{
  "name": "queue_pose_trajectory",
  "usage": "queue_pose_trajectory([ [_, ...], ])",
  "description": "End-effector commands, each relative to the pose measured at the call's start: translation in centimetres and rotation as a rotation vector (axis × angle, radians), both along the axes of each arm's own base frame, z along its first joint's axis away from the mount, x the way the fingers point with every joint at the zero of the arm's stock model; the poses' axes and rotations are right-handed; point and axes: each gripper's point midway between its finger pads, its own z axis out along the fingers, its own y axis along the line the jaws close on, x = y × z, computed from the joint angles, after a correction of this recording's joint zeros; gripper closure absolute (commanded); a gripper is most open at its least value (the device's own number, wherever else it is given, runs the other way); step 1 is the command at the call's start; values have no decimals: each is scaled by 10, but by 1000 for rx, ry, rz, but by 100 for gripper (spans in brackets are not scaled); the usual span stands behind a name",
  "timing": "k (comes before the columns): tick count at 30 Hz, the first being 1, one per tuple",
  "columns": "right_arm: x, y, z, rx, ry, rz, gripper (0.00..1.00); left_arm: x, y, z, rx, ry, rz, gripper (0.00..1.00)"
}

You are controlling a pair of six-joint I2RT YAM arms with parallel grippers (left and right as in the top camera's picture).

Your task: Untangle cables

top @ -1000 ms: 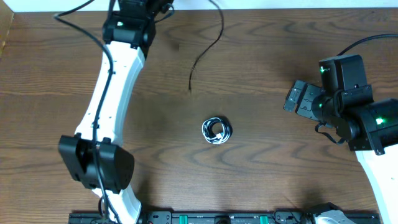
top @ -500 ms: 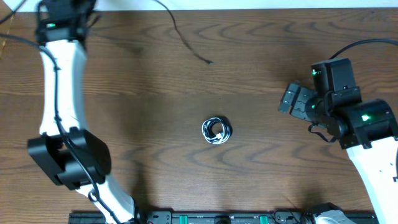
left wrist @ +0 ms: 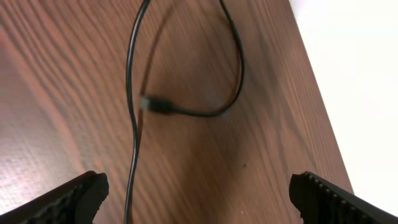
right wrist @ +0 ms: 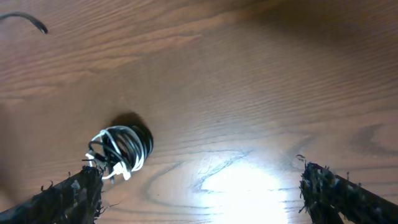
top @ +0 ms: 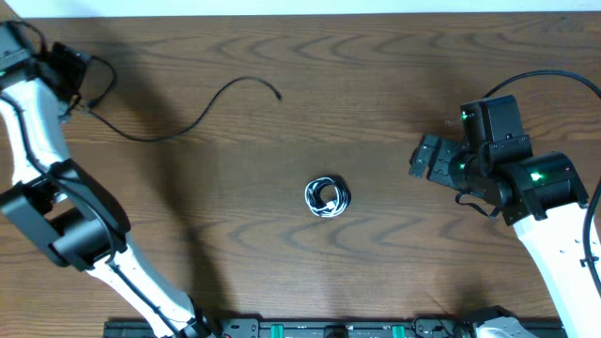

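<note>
Table [top: 376, 103]: 1 loose black cable [top: 155, 139], 1 coiled bundle [top: 327, 197]; L gripper [left wrist: 196, 183], R gripper [right wrist: 199, 174] released.

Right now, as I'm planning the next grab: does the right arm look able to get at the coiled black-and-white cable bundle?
Probably yes. The right pincer is open and faces the bundle, with only bare table between them; the loose black cable lies far off.
</note>
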Motion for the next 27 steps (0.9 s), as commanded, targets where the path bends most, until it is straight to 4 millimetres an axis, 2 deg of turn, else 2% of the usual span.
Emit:
queue_pose_trajectory([
  [1, -3, 7, -2, 31, 14, 23, 1, 9, -31, 41, -26, -97, -147, 2],
  [4, -6, 13, -3, 59, 27, 41, 1, 15, -61, 67, -110, -196, -270, 2],
  [9, -11, 28, -2, 106, 40, 92, 1, 13, -90, 108, -155, -295, -357, 2],
  [14, -14, 41, -2, 105, 40, 134, 1, 2, -125, 129, -96, -280, -469, 2],
  [16, -15, 46, -4, 104, 43, 153, 1, -1, -145, 127, -73, -248, -540, 2],
  [22, -17, 58, -11, 97, 67, 192, 1, -15, -189, 87, -49, -28, -569, 2],
  [27, -17, 63, -20, 87, 100, 203, 1, -21, -236, 68, -84, 48, -623, 2],
])
